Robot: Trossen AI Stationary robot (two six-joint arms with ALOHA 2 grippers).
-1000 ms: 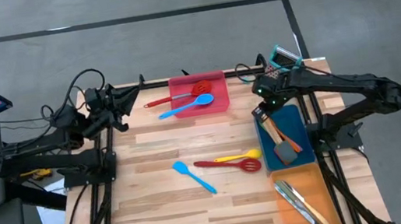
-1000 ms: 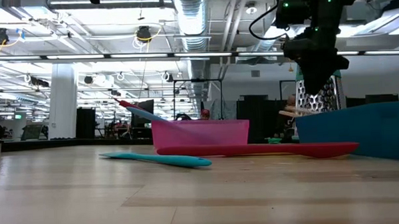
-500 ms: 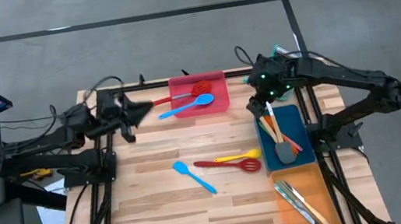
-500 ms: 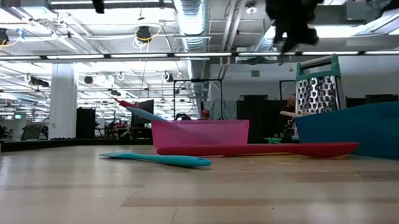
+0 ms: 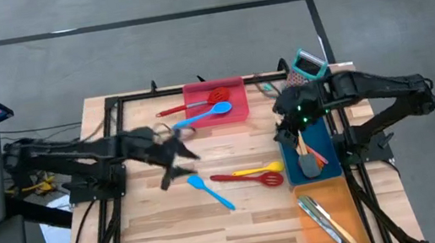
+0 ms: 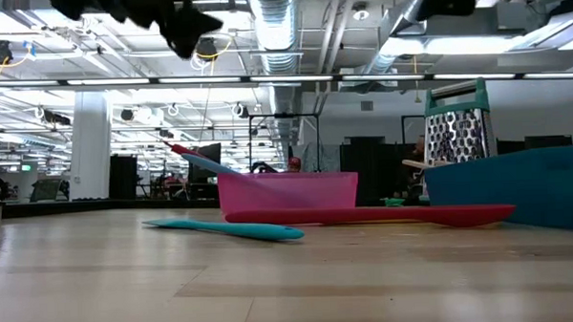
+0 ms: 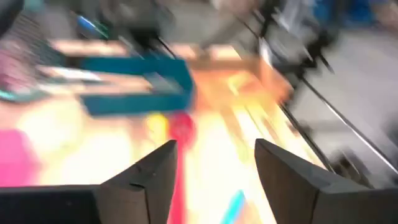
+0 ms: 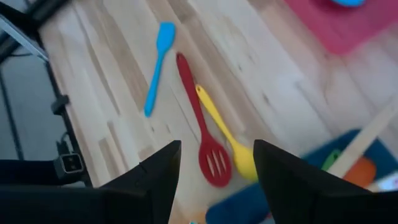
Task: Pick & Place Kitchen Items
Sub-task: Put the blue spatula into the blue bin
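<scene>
- Left gripper (image 5: 179, 163), jaws wide and empty, is hovering just beside the blue spatula (image 5: 209, 191); red slotted turner (image 5: 248, 178) and yellow spoon (image 5: 260, 168) are lying beyond, unsorted.
- Right gripper (image 5: 286, 132), wide and empty, is hanging by the blue tray (image 5: 322, 126), already holding utensils.
- Red tray (image 5: 237, 112) and orange tray (image 5: 341, 198) are holding sorted items too.

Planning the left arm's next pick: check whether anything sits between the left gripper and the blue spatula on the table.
Nothing visible does. The left gripper hangs open above the bare wood just beside the blue spatula. The red slotted spoon and yellow spoon lie on the spatula's far side, toward the blue tray, clear of that path.
</scene>
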